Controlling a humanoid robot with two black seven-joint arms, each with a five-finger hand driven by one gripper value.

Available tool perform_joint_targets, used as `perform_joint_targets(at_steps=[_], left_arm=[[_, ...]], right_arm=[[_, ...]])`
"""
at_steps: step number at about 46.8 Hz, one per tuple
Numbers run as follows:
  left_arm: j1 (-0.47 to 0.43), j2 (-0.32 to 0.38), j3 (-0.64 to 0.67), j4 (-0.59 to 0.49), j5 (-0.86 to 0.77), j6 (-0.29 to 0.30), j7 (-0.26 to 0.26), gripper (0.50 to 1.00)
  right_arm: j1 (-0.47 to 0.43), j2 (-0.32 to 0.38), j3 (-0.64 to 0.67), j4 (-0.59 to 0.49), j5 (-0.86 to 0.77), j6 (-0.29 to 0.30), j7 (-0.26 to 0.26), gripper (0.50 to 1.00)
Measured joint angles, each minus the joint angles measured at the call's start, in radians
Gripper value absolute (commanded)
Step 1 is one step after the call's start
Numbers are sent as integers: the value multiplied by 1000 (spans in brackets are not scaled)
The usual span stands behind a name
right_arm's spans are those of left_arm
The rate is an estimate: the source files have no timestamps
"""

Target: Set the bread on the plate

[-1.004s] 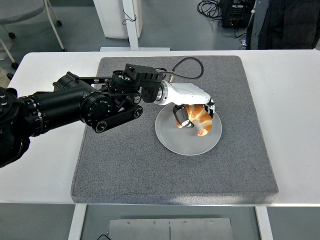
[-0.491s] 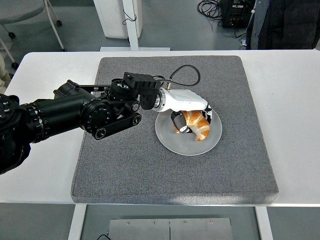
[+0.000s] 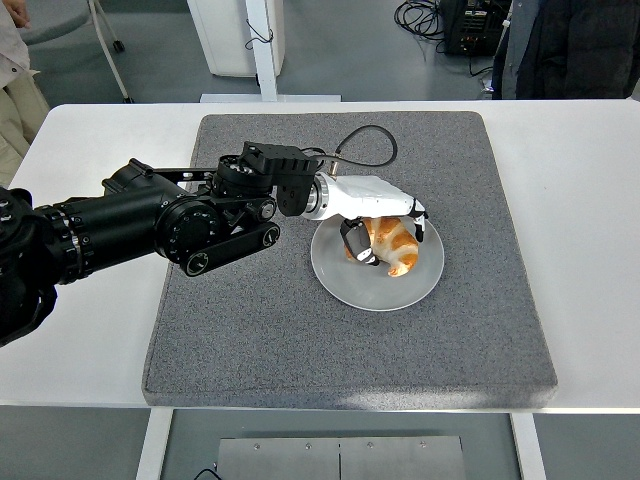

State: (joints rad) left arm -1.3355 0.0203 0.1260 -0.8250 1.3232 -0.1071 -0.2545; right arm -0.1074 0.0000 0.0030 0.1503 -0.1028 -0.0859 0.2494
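Grey mat (image 3: 300,340) w/ plate (image 3: 345,280): left hand (image 3: 378,226) fingers curled round bread (image 3: 394,245), over plate.

A mat (image 3: 350,330) lies on the middle of the table (image 3: 90,340), reaching from near its front edge almost to its back edge. The plate (image 3: 400,292) sits on the mat, a little toward 3 o'clock from the mat's centre. The bread (image 3: 394,246) rests on the plate, in its 12 o'clock half. The left hand (image 3: 375,215) comes in from 9 o'clock and is over the plate's 11 o'clock rim, closed around the bread, with a cable (image 3: 365,135) looping behind it at 12 o'clock. A person (image 3: 22,95) stands off the table's 10 o'clock corner; dark cloth hangs beyond its 1 o'clock edge
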Motion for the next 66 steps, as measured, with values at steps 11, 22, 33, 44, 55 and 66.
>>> perform_joint_targets(at_steps=[11,22,33,44,55,66], left_arm=[[-40,56,-43,-51,-112,-40,-5,990],[-112,94,-90,-51,-272,-48,-5,992],[-183,122,-123,-48,-432,-49,13,992],[-185,165,-129,-27,-569,-39,13,992],[-172,177,-171,39,-785,-13,11,992],[-112,170,-224,42,-870,44,9,992]], right_arm=[[0,0,0,0,0,0,0,1000],[0,0,0,0,0,0,0,1000],[0,0,0,0,0,0,0,1000],[0,0,0,0,0,0,0,1000],[0,0,0,0,0,0,0,1000],[0,0,0,0,0,0,0,1000]])
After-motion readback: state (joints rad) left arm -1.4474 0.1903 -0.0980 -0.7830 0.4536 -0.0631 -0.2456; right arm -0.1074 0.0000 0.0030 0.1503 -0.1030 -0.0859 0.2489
